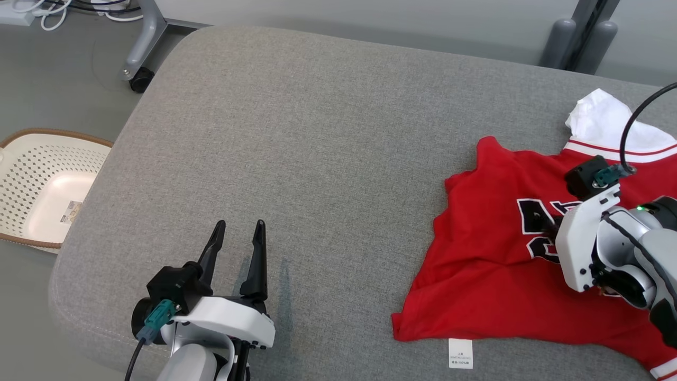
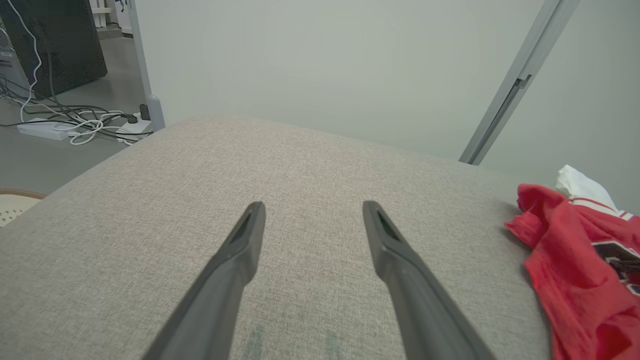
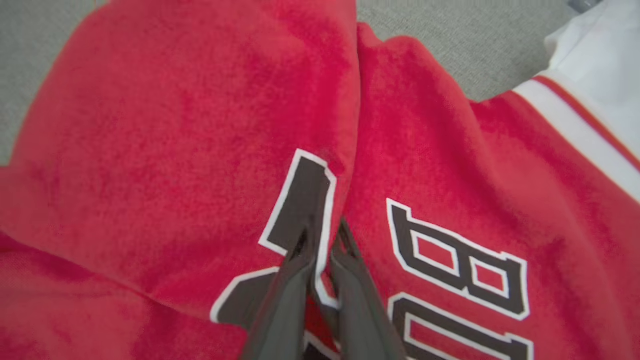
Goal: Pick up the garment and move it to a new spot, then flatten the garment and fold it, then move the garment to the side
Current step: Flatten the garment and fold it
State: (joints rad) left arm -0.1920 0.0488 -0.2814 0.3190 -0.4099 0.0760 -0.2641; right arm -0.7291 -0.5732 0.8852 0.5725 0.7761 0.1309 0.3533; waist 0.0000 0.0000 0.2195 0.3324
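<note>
While right pincer (image 3: 322, 237) clenches a fold of the crumpled red jersey garment (image 1: 476, 264), left pincer (image 1: 239, 227) released, moving, flattening, folding seemingly all remain.

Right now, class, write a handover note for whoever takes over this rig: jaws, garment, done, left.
Left gripper: jaws open, empty, over the bare grey cushion.
Right gripper: jaws pinched on a ridge of the red jersey, at its black lettering.
Garment: the red jersey lies rumpled on the right side of the grey cushion.
Done: grasp made.
Left: lift, relocate, flatten, fold, set aside.
</note>
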